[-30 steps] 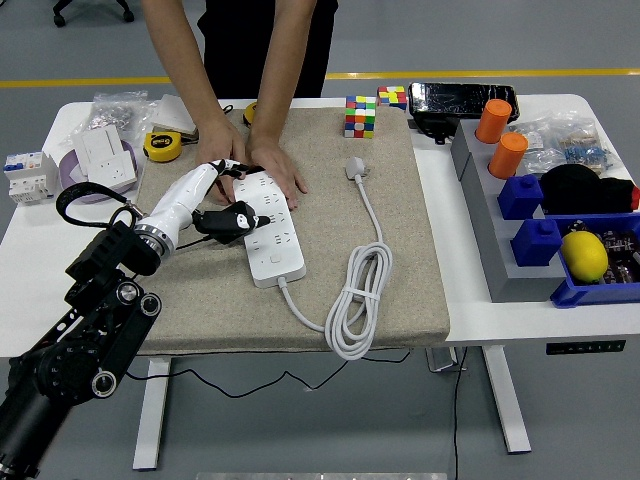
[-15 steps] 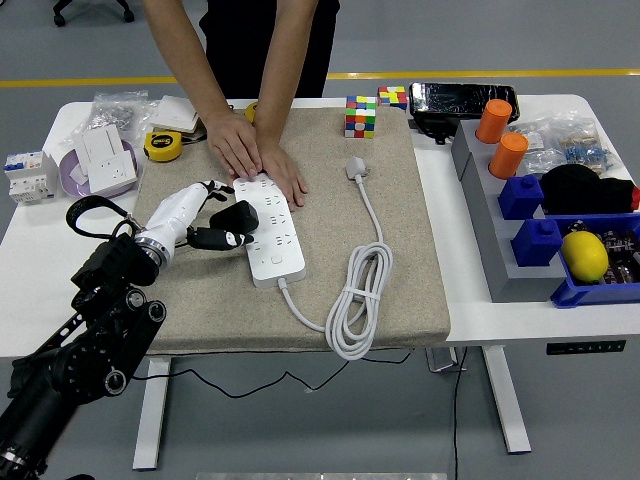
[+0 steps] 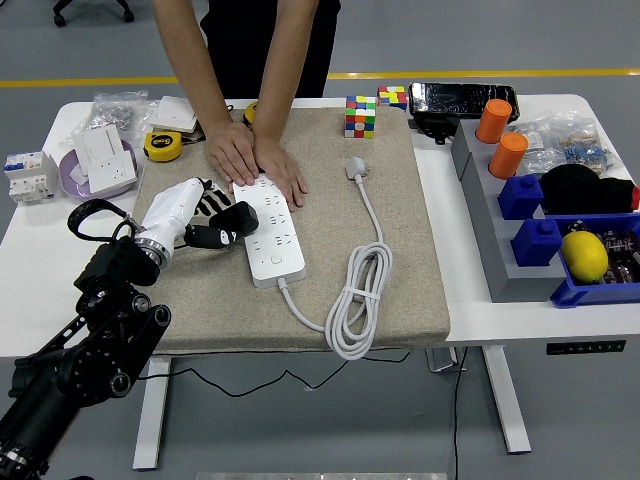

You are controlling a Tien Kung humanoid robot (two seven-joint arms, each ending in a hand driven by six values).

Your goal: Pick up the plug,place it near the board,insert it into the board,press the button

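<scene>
Head view. The robot's left hand (image 3: 205, 212) has its fingers curled beside a black boxy plug (image 3: 232, 221), which is at the white multi-socket power strip (image 3: 270, 228) on that strip's 9 o'clock edge; whether the prongs have entered a socket cannot be told. The button press appears to remain. At 12 o'clock, a person's hands (image 3: 255, 165) steady the strip on the beige felt mat (image 3: 400, 250). The right arm is out of view.

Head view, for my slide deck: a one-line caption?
Left hand is beside the black plug at the edge of the power strip that a person's hands steady.
</scene>
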